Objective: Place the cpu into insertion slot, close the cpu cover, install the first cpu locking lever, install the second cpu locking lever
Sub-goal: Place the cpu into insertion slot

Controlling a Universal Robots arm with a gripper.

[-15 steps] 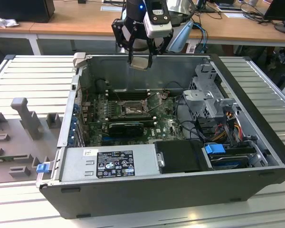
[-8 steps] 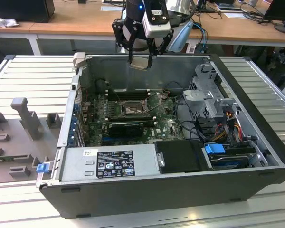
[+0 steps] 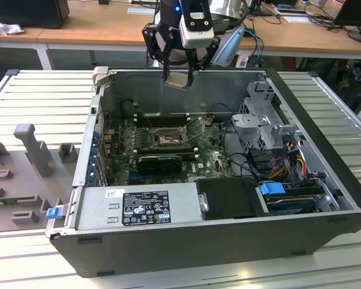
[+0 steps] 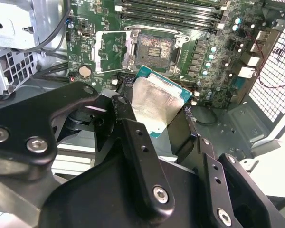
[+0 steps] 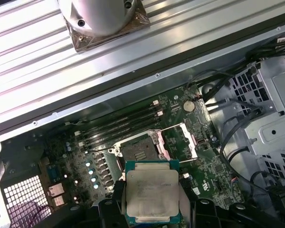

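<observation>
The jaws are clenched on two sides of the cpu (image 3: 176,80) and hold it high up over the open case (image 3: 325,180). The slot (image 3: 167,139) lies down below the cpu, well apart from it. Its cover (image 5: 191,140) is flipped open to one side.

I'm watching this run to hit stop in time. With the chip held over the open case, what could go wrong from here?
1. The gripper holds the cpu by its edges, above the insertion slot; a slip could drop it onto the pin field.
2. The cpu cover stands open beside the slot; the gripper might catch it.
3. In the second wrist view the chip looks turned relative to the slot; seated askew, it may bend pins.
</observation>
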